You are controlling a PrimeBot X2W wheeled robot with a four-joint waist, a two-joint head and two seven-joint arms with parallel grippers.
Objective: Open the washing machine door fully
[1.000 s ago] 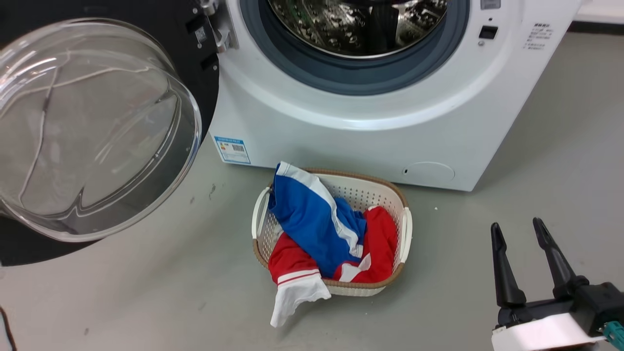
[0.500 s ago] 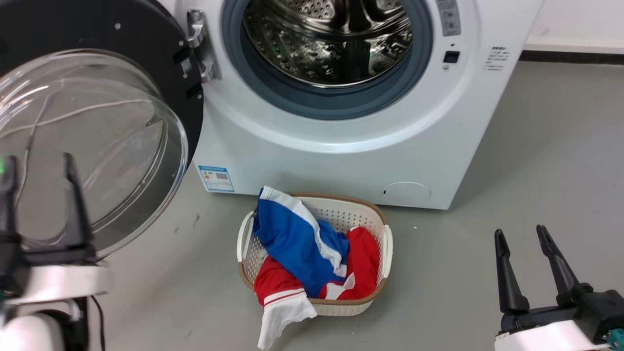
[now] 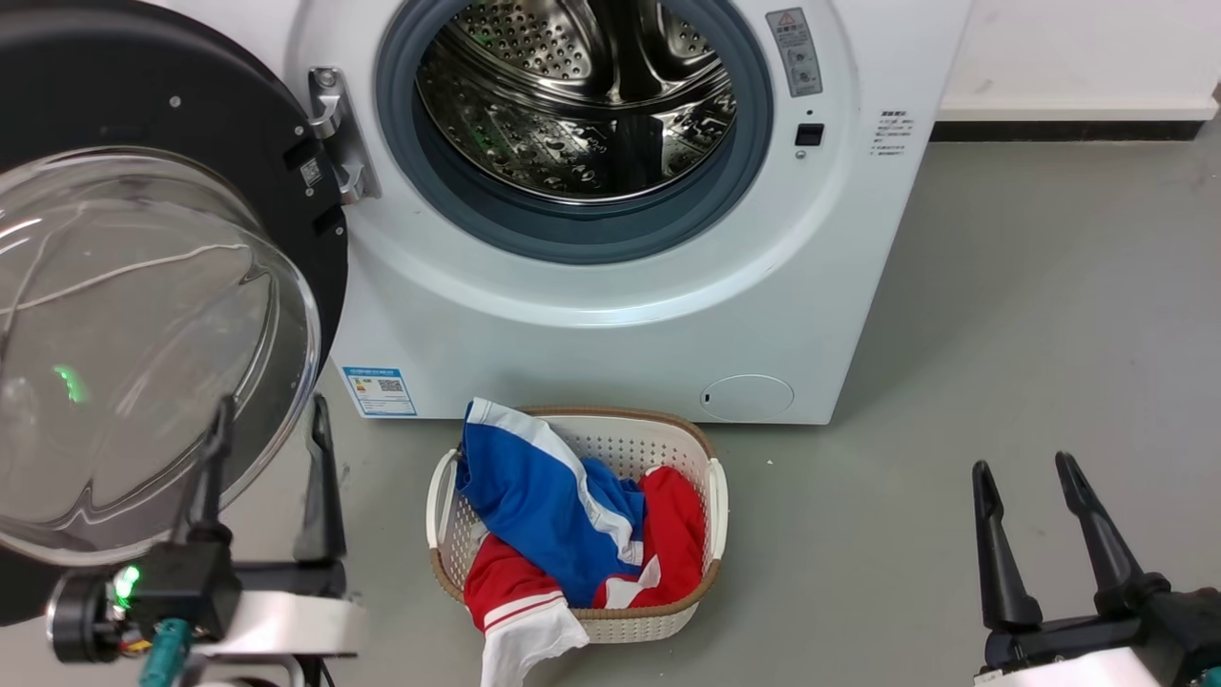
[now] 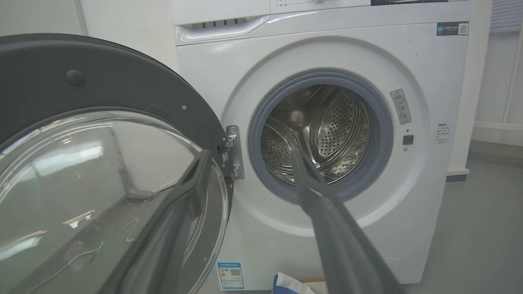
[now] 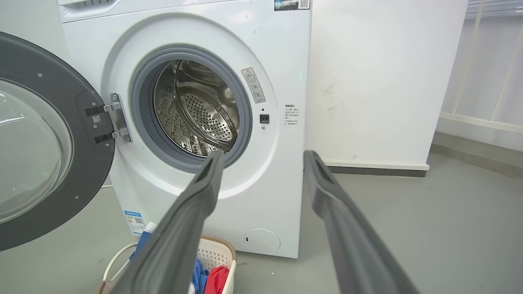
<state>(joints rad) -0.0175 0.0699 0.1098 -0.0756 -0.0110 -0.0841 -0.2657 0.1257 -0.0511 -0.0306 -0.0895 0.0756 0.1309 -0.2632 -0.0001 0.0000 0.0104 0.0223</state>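
Observation:
The white washing machine (image 3: 591, 315) (image 4: 327, 53) (image 5: 261, 196) faces me with its steel drum exposed. Its washing machine door (image 3: 153, 324) (image 4: 94, 171) (image 5: 36, 155), black-rimmed with a bulging clear glass bowl, stands swung wide to the left on a silver hinge (image 3: 336, 134). My left gripper (image 3: 270, 418) (image 4: 249, 153) is open at the lower left, its fingers rising just in front of the glass bowl's lower edge, with nothing between them. My right gripper (image 3: 1024, 468) (image 5: 261, 154) is open at the lower right, over bare floor and apart from everything.
A white laundry basket (image 3: 715, 496) (image 5: 220, 253) holding blue, red and white clothes sits on the grey floor right before the machine. A white wall with a dark skirting (image 3: 1068, 129) runs along the right. Open floor lies to the right of the machine.
The head camera has tilted up, showing more of the drum. My left gripper has come into view and moved right, now in front of the door's glass. The right gripper has barely shifted.

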